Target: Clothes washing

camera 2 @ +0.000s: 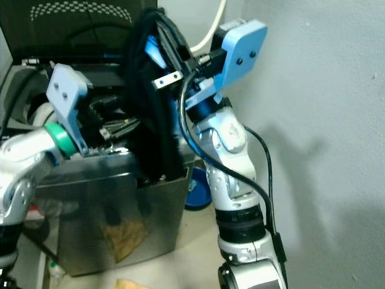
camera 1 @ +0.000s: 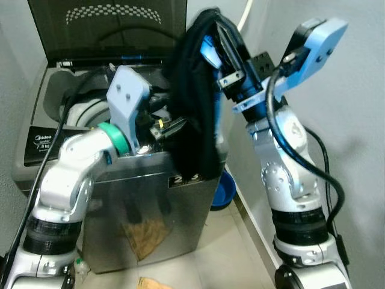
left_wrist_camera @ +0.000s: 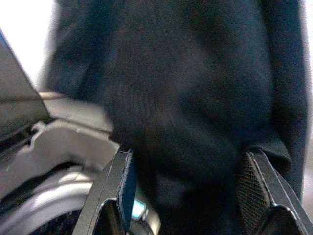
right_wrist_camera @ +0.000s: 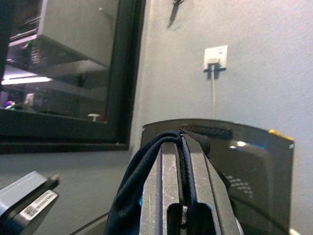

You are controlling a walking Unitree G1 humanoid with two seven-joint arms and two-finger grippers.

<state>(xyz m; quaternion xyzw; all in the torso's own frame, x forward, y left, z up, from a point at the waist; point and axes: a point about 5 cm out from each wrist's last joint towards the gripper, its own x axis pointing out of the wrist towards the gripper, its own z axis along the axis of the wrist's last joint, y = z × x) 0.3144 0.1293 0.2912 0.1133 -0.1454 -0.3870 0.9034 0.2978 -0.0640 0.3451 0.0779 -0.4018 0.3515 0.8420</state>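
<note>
Dark garment [camera 1: 195, 102], black with a navy edge, hangs in a long bundle in the upper middle of the left eye frame, draped down over the front right corner of the top-loading washing machine [camera 1: 138, 198]. The right gripper [camera 1: 212, 37] holds it up near the top of the frame: in the right wrist view the two long fingers [right_wrist_camera: 168, 191] are pressed together with folds of the cloth pinched between them and spilling over their tips. The silver right arm rises from the lower right of the frame, its blue wrist housing [camera 1: 319, 45] at the upper right.

The left gripper [camera 1: 171, 127] reaches in from the left, at mid-height of the hanging cloth, over the machine's open drum. In the left wrist view its fingers [left_wrist_camera: 120, 191] stand spread apart with the dark fabric bulging between and just beyond them; whether the pads touch the cloth I cannot tell.

The washer's lid [camera 1: 108, 27] stands raised at the upper left, and a label reading Midea [camera 1: 42, 139] sits on its left panel. A blue basin [camera 1: 224, 189] lies on the floor beside the machine's right side, against the grey wall [camera 1: 355, 150].
</note>
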